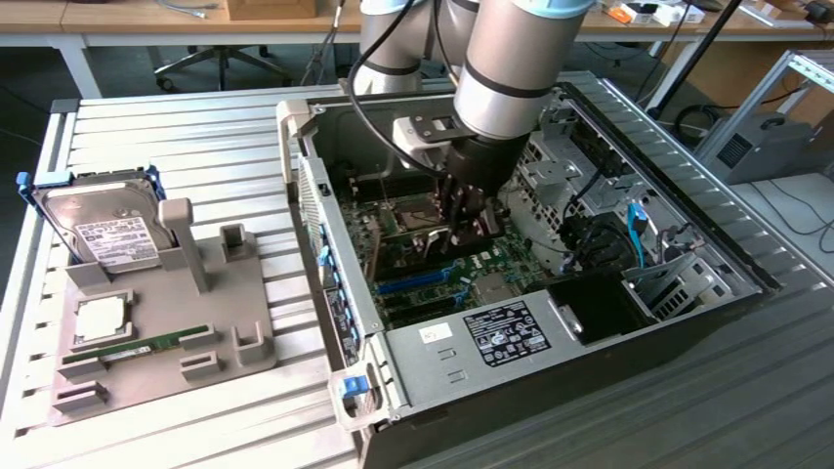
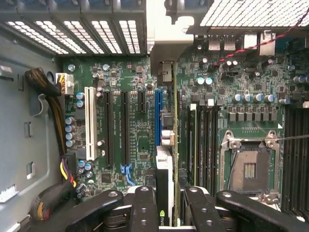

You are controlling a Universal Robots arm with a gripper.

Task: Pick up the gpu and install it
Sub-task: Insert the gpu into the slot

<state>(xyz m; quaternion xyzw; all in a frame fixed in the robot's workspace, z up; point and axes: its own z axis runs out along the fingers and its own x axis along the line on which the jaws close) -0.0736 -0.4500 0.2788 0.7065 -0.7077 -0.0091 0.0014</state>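
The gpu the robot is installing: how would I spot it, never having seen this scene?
Find the open computer case on the slatted table, where the gripper reaches over the green motherboard. The gpu is the thin card held edge-on between the black fingers, beside the blue slot. Unlike the slots around it, it has a pale cover with a small logo.

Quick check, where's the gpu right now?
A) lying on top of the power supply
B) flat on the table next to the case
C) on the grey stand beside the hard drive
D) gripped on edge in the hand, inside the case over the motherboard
D: the wrist view shows the gpu held on edge by the hand, with the motherboard behind it.
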